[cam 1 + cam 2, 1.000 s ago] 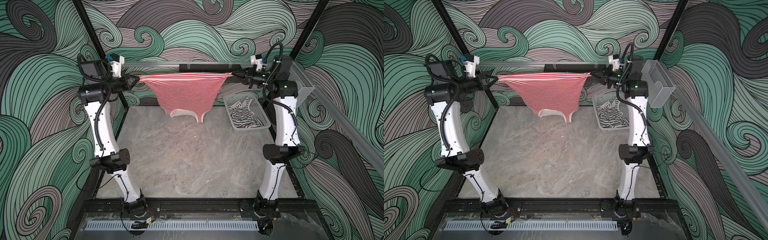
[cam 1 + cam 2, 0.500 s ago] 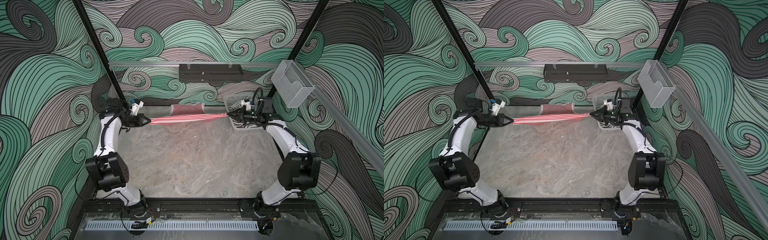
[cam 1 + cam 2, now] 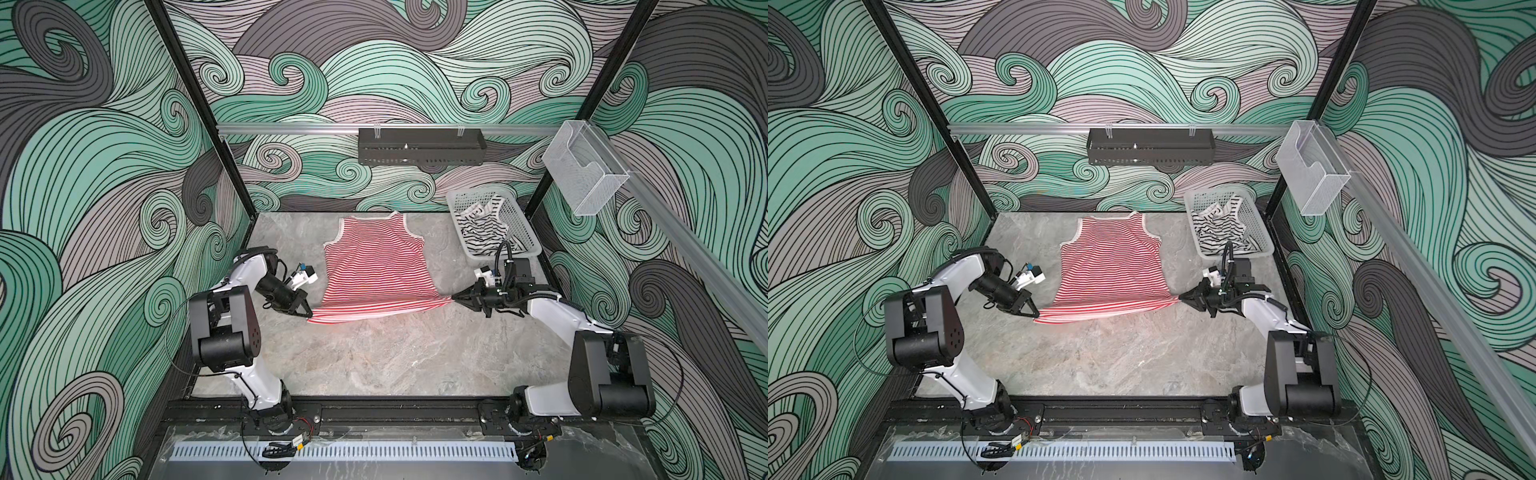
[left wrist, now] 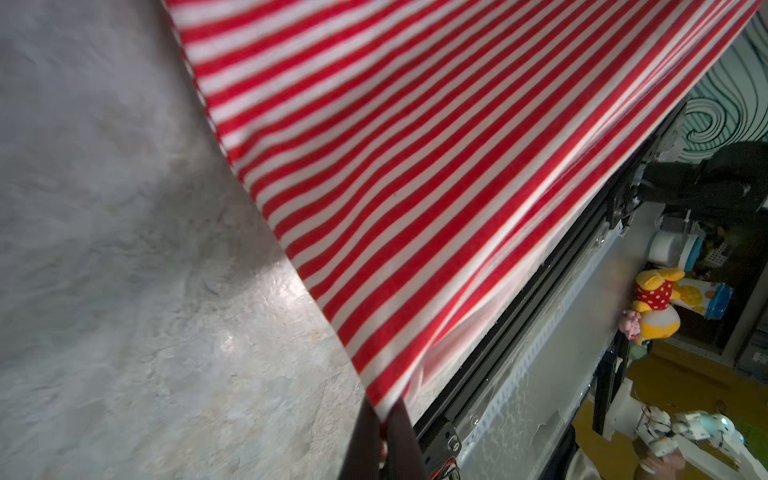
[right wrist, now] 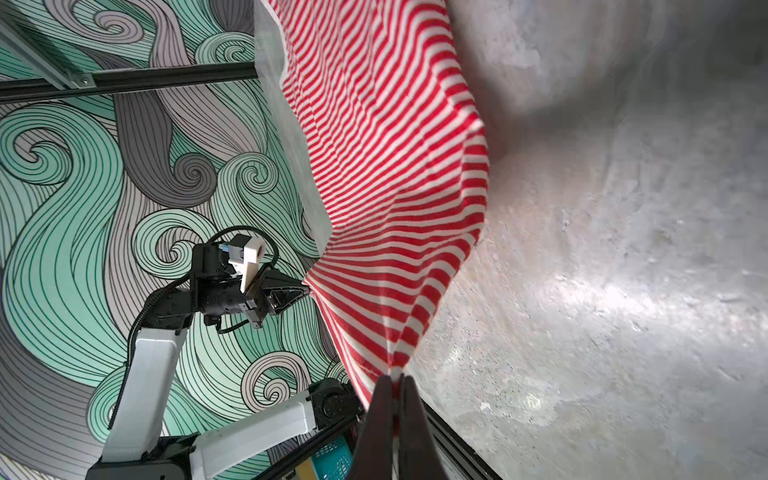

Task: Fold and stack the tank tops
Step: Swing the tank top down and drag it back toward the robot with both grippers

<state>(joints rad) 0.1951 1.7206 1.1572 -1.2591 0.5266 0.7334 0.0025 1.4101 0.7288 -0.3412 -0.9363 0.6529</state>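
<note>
Top views, red-and-white tank top (image 3: 376, 270): we see it spread on the grey counter (image 3: 374, 365) with its straps toward the back wall. The upper part lies flat and the hem end is raised and stretched between the two arms.
Top views, left end effector (image 3: 308, 316): pinched tight on the hem's left corner, low over the counter.
Top views, right end effector (image 3: 454, 297): clamped on the hem's right corner, with the cloth drawn to a point at its tips.
Top views, black-striped tank top (image 3: 484, 226): crumpled inside the white basket (image 3: 473, 195) at the far right corner, apart from the red one.
Left wrist, left end effector (image 4: 384, 409): we see the dark jaws closed together with the striped corner between them.
Left wrist, red-and-white tank top (image 4: 415, 166): it fans away taut above the counter and fills much of the frame.
Right wrist, right end effector (image 5: 392, 380): jaws nipped narrow on a gathered hem corner, creases radiating from the grip.
Right wrist, left end effector (image 5: 305, 289): we see it across the cloth, gripping the opposite corner.
</note>
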